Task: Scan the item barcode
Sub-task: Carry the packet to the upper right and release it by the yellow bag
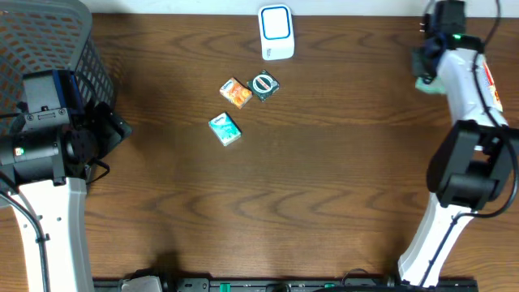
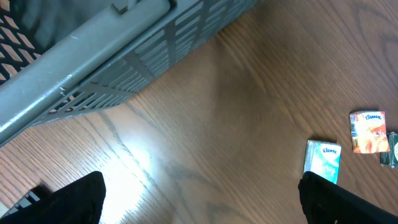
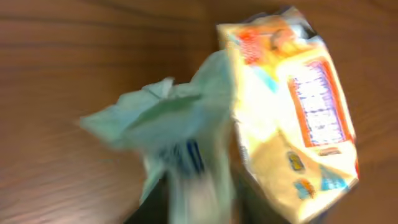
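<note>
- Pale green packet (image 1: 426,80): in the overhead view it sits at the tip of the right gripper (image 1: 425,66), at the far right edge of the wooden table (image 1: 324,186). It is well apart from the white barcode scanner (image 1: 276,32) with its blue outline, which stands at the far middle edge.
- Overhead: the arm hides the right gripper's jaws, so I cannot tell how wide they stand or whether they grip the packet.
- Overhead: near the scanner lie an orange tissue pack (image 1: 235,92), a teal tissue pack (image 1: 225,129) and a dark wrapper with a round ring printed on it (image 1: 264,86). The orange pack and the wrapper lie just beside each other.
- Overhead: the left gripper (image 1: 120,126) hovers beside a grey mesh basket (image 1: 49,32) at the far left.
- Left wrist: both dark fingertips show at the bottom corners, spread wide with only bare table between them. "Kleenex" reads on the teal pack and on the orange one. The teal pack lies just beyond the right fingertip.
- Right wrist: the picture is blurred. The pale green packet fills the middle, crumpled, with blue marks too smeared to read. Touching it on the right is a yellow-orange packet (image 3: 292,112) bearing a white panel of illegible print in an orange frame. No fingers can be made out.
</note>
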